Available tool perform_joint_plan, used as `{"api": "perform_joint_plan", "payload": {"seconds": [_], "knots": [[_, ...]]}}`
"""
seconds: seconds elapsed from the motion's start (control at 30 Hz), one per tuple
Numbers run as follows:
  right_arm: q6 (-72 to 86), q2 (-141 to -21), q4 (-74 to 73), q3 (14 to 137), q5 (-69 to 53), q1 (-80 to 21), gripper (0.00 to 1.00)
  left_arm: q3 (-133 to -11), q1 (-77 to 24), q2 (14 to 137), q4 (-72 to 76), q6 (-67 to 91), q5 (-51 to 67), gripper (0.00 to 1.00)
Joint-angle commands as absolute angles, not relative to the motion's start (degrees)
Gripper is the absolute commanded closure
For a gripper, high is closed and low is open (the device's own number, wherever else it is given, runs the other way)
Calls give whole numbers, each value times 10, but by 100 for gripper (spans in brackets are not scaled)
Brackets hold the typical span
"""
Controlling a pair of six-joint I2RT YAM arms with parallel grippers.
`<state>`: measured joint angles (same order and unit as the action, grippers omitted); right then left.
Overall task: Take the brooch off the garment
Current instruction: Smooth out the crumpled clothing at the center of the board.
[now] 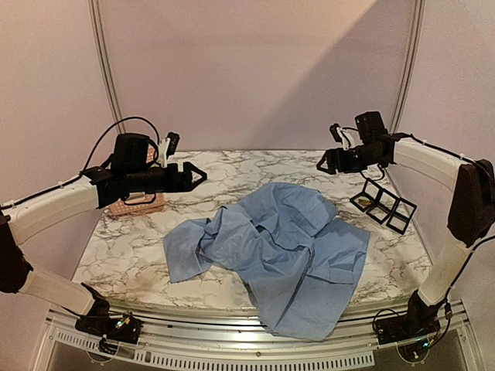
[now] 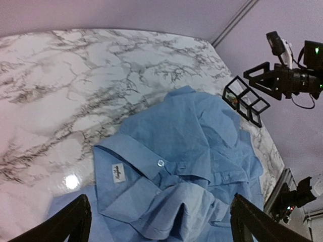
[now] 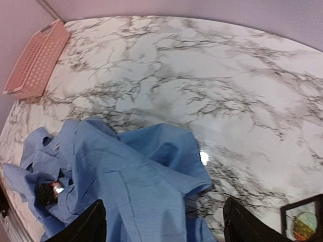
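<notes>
Shirt (image 1: 286,232) lies crumpled mid-table (image 1: 224,166), one part hanging over the near edge. Brooch location isn't certain. Right wrist view shows a small dark glinting item (image 3: 50,190) in the folds, which is the best candidate. There's also a round coloured thing (image 3: 303,225) in one cell of the black tray (image 1: 371,202), too blurred to name. Both arms hang high, well off the cloth. Left gripper (image 1: 197,176): fingers (image 2: 70,222) wide apart, nothing between them. Right gripper (image 1: 323,164): same, fingers (image 3: 93,224) spread, empty. Suggest one arm pins the cloth just beside the dark item. The other comes straight down, nips the brooch only, not the fold, and pulls slowly. Thin cloth probably lifts with it if unpinned.
</notes>
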<state>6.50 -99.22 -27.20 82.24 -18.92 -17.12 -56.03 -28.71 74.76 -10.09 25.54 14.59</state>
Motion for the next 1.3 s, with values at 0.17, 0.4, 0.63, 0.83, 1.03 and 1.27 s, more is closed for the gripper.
{"api": "perform_joint_plan", "payload": {"seconds": [0.17, 0.4, 0.63, 0.83, 1.03, 1.27], "knots": [[53, -1051, -215, 782, -286, -198, 22, -468, -340, 732, -44, 413, 168, 2], [28, -1070, -198, 785, -239, -213, 21, -470, -368, 765, -49, 419, 163, 0], [-18, -1118, -213, 834, -217, -221, 21, -509, -383, 811, -85, 384, 142, 2], [-43, -1153, -212, 869, -217, -228, 21, -536, -400, 844, -81, 366, 144, 9], [-54, -1183, -214, 894, -256, -235, 35, -552, -404, 876, -79, 360, 156, 44], [-31, -1198, -185, 890, -231, -240, 83, -561, -404, 885, -104, 349, 149, 91]]}}
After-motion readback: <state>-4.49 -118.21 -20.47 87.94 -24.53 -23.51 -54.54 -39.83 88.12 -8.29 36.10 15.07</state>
